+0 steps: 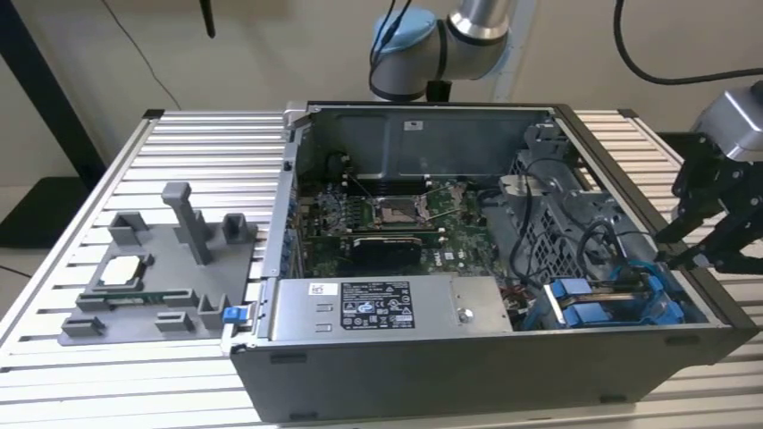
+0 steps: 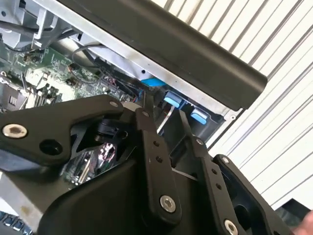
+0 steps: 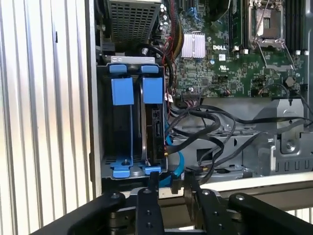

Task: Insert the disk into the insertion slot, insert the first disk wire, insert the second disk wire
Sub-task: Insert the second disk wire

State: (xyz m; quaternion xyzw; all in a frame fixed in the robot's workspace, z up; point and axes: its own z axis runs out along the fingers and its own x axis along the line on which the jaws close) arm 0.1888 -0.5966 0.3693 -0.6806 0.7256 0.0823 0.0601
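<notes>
The disk (image 3: pixel 155 128) stands on edge inside the insertion slot (image 3: pixel 122 164), in the bay beside the motherboard, with blue tabs at its ends. The neighbouring bay looks vacant. In the exterior view the insertion slot (image 1: pixel 614 308) is in the case's near corner on the exterior view's right. My gripper (image 3: pixel 171 180) hovers over the case rim just off the bay's end, open, its fingers either side of the end of a blue wire (image 3: pixel 176 169). The gripper (image 1: pixel 677 261) reaches in from the exterior view's right. In the second wrist view the gripper (image 2: pixel 165 113) points at the blue tabs.
Black cables (image 3: pixel 210 122) loop beside the bay. A long grey metal box (image 1: pixel 375 308) lies along the case's front, with the motherboard (image 1: pixel 381 214) behind it. A grey fixture (image 1: pixel 155 277) holding a small chip (image 1: pixel 123 271) sits on the slatted table (image 1: pixel 179 152).
</notes>
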